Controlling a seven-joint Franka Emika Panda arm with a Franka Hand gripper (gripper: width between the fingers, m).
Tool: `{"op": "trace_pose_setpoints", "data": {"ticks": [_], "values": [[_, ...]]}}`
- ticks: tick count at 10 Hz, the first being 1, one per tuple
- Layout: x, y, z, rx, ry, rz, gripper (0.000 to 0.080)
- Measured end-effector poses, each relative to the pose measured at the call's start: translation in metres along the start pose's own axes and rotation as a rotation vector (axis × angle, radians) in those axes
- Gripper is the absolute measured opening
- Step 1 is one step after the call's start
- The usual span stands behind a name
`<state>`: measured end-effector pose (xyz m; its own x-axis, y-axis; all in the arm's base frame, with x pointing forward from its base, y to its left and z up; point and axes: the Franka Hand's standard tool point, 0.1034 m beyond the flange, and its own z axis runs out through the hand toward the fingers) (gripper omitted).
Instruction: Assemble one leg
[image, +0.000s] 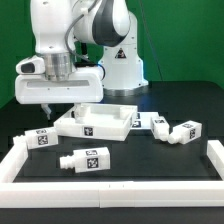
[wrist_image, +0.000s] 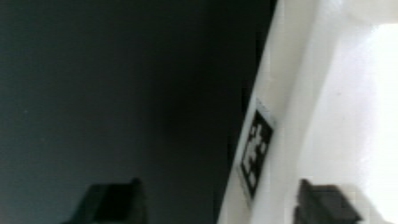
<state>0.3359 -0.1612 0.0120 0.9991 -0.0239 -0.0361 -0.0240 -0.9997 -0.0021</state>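
1. Four legs alike are seen on the table, none of them held. Each is a small white plastic piece with a blocky body, a black-and-white square tag and a narrower round end.
2. The front leg (image: 88, 160) lies on its side near the front rim, its round end towards the exterior view's left.
3. The left leg (image: 40, 137) lies just beside the tabletop (image: 97, 122), at the exterior view's left.
4. The third leg (image: 152, 122) and the fourth leg (image: 184, 131) lie near each other at the tabletop's other side.
5. The gripper (image: 55, 103) is held low over the tabletop's left edge. In the wrist view the gripper (wrist_image: 222, 200) is shown with its fingers (wrist_image: 116, 200) about half open and nothing pinched. A white edge bearing a tag (wrist_image: 262, 150) is seen below it; this is the tabletop's side.
6. The table (image: 150, 160) is black and is bordered by a low white rim (image: 110, 190).
7. A green backdrop (image: 190, 40) is seen behind the white arm base (image: 120, 65).
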Motion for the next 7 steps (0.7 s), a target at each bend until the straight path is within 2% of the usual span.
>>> {"op": "trace_pose_setpoints", "data": {"ticks": [2, 3, 4, 5, 6, 7], "values": [[0.001, 0.0, 0.0, 0.0, 0.001, 0.0, 0.0068], [0.002, 0.0, -0.001, 0.001, 0.001, -0.003, 0.0052], [0.005, -0.012, -0.01, 0.05, -0.042, 0.006, 0.0052], [0.018, -0.023, -0.032, 0.091, -0.062, 0.004, 0.0052], [0.031, -0.037, -0.055, 0.094, -0.066, -0.002, 0.0052], [0.041, -0.05, -0.066, 0.103, -0.079, 0.019, 0.0052]]}}
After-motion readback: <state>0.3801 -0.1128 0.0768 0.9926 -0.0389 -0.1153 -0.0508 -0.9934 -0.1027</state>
